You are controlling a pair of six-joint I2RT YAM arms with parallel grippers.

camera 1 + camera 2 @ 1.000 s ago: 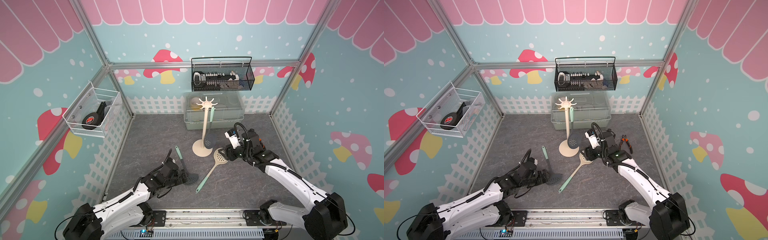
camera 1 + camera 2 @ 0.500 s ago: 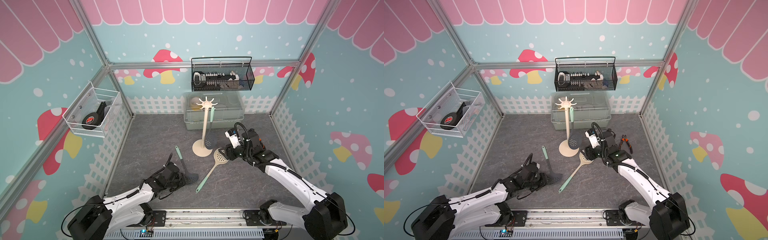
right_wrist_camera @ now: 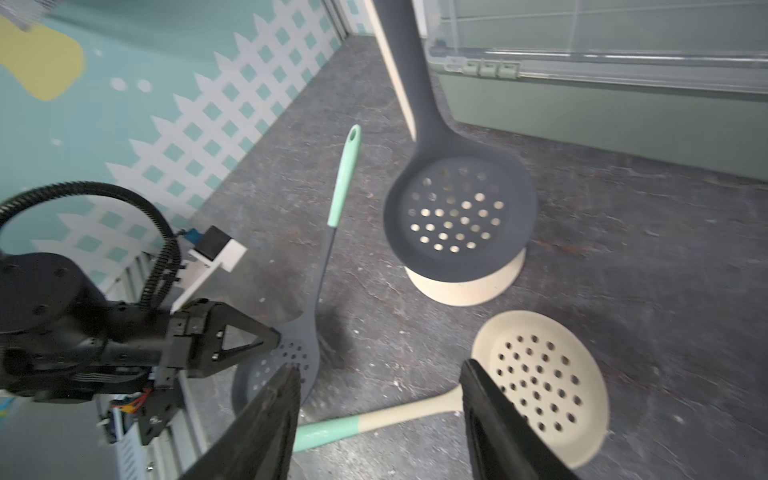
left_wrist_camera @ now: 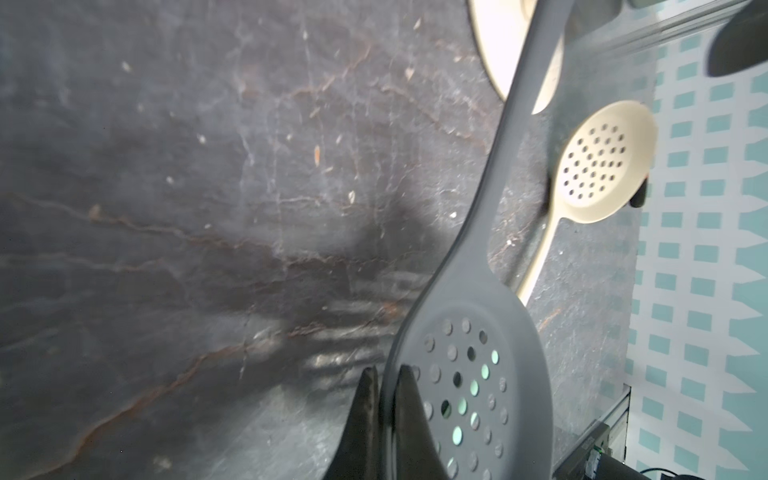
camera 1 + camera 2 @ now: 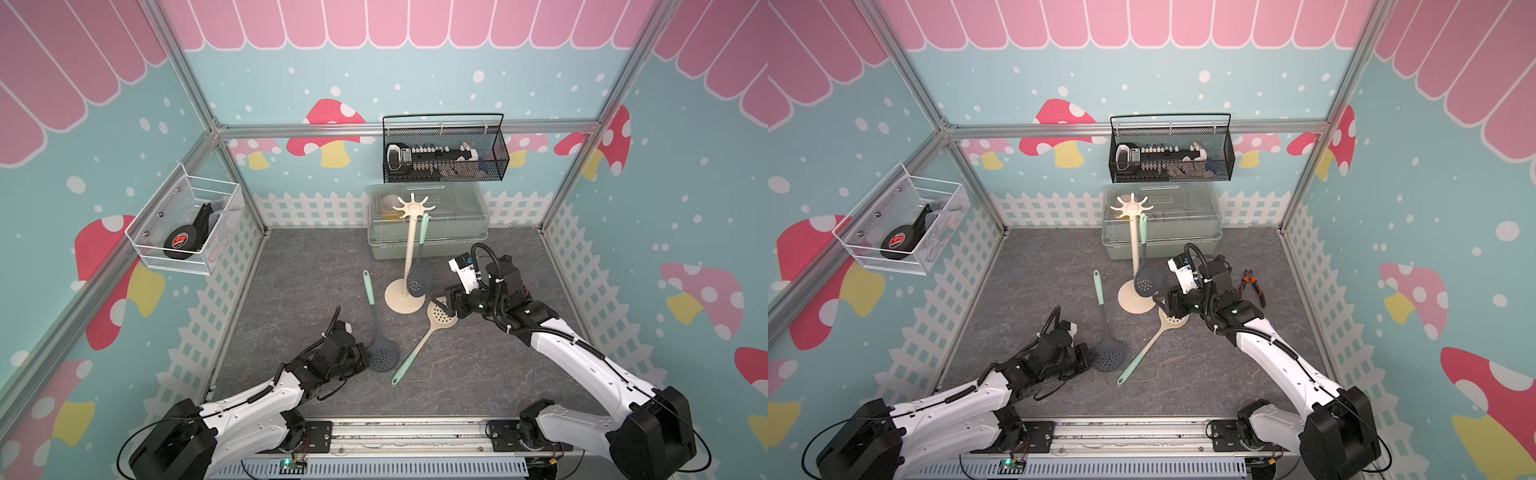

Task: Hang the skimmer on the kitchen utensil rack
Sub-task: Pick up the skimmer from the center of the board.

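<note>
Grey stone-look counter (image 5: 316, 270) inside a mushroom-papered booth. Toward the far edge, kitchen utensil rack (image 5: 409, 253), upright, with one dark skimmer (image 5: 419, 280) already hung. Toward the near edge, left claw (image 4: 386, 374) clamped on the head rim of the grey skimmer (image 5: 384, 355). Right claw (image 3: 378, 370) apart, over the cream skimmer (image 5: 441, 316) beside the rack's base. Step in hand, seemingly: grasp secured. Next: lift, then thread the handle's eye over a free hook.

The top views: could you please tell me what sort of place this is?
Probably a robot test cell dressed as a toy kitchen: mushroom-printed walls on an aluminium frame, a kitchen utensil rack, and a cream skimmer on the grey floor.
</note>
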